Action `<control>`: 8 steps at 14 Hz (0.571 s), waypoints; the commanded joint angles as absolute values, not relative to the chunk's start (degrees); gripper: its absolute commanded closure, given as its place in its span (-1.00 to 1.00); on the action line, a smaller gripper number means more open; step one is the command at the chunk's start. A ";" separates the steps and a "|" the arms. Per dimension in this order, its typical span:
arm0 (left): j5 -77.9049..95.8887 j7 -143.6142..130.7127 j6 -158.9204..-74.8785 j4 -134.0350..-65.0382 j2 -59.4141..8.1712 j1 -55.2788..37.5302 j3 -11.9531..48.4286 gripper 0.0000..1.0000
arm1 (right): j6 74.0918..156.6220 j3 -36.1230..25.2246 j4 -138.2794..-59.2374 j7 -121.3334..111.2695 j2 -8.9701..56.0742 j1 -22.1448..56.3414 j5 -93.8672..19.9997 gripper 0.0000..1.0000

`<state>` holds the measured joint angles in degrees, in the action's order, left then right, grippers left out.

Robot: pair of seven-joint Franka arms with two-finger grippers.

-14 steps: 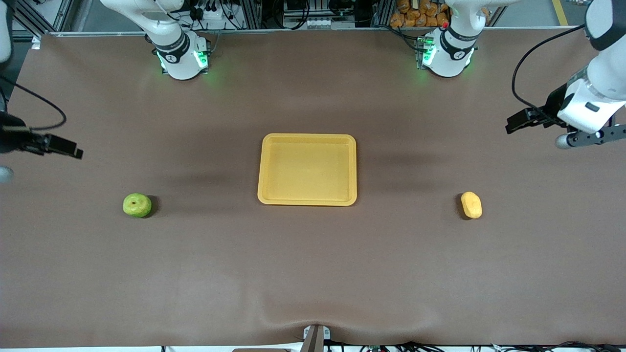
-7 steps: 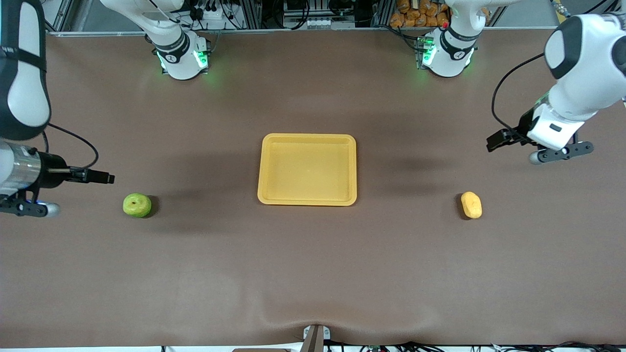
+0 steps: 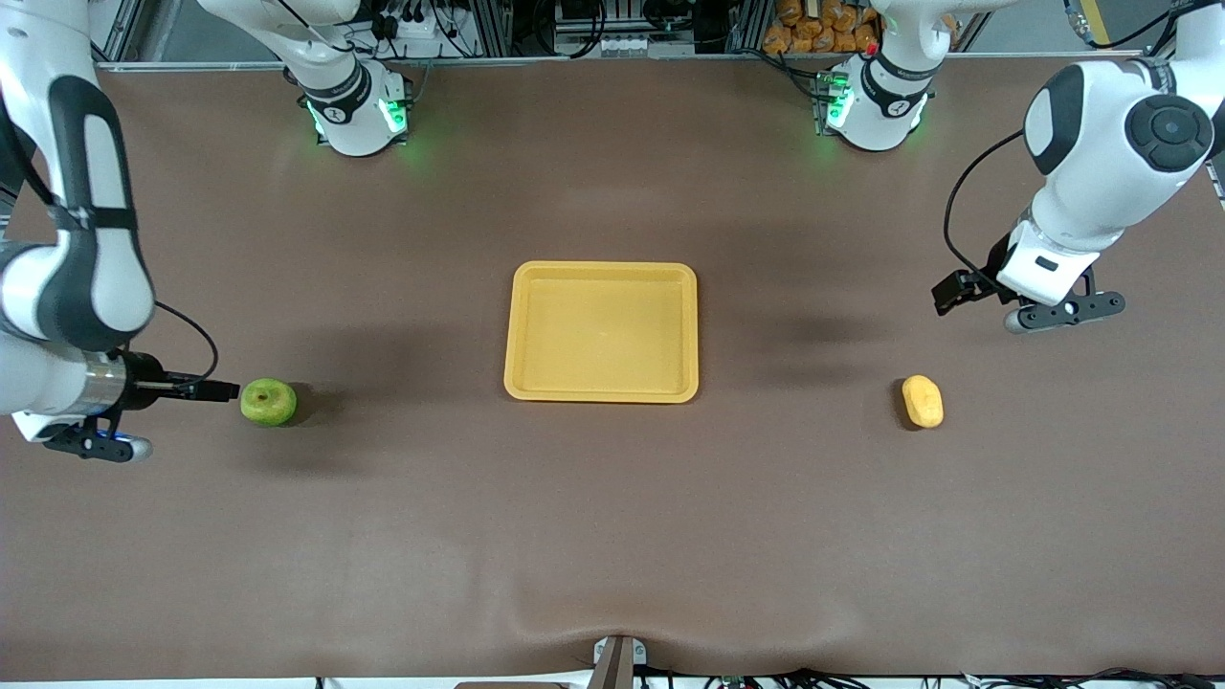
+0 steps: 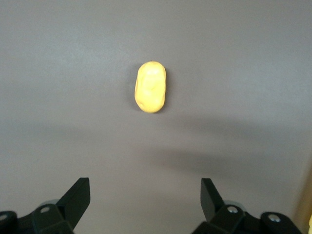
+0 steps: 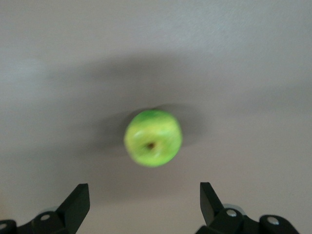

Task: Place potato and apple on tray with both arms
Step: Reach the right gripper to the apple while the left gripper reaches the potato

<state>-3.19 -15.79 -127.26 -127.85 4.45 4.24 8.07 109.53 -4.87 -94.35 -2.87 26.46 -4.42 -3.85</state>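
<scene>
Nearest to the front camera lie the two things I must move: the potato (image 3: pixel 923 401) toward my left arm's end of the table and the apple (image 3: pixel 269 402) toward my right arm's end, both resting on the brown table (image 3: pixel 612 536) and well apart from the tray (image 3: pixel 601 331), which sits between them and a little farther from the camera, with nothing in it. My right gripper (image 3: pixel 225 389) is in the air just beside the apple, its fingers spread wide with nothing between them; my left gripper (image 3: pixel 947 293) hangs over bare table near the potato, also wide and holding nothing. To do the reach well, I should bring each gripper straight above its fruit before descending. For the potato I would close across its narrow width. The apple looks somewhat blurred in my right wrist view, so its exact centre is perhaps uncertain.
</scene>
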 commanded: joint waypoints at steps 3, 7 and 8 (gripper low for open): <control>-4.31 -16.96 -140.07 -132.09 -0.34 6.93 8.53 -1.00 | 116.62 -4.22 -98.44 -7.73 26.18 -3.78 0.26 -1.00; -4.31 -16.96 -146.15 -132.71 -3.69 7.29 8.53 -1.00 | 122.94 -4.13 -100.62 -13.27 26.98 -4.04 1.58 -1.00; -4.31 -16.96 -147.29 -132.71 -4.56 7.29 8.53 -1.00 | 124.79 -4.04 -102.03 -13.79 27.07 -4.13 1.58 -1.00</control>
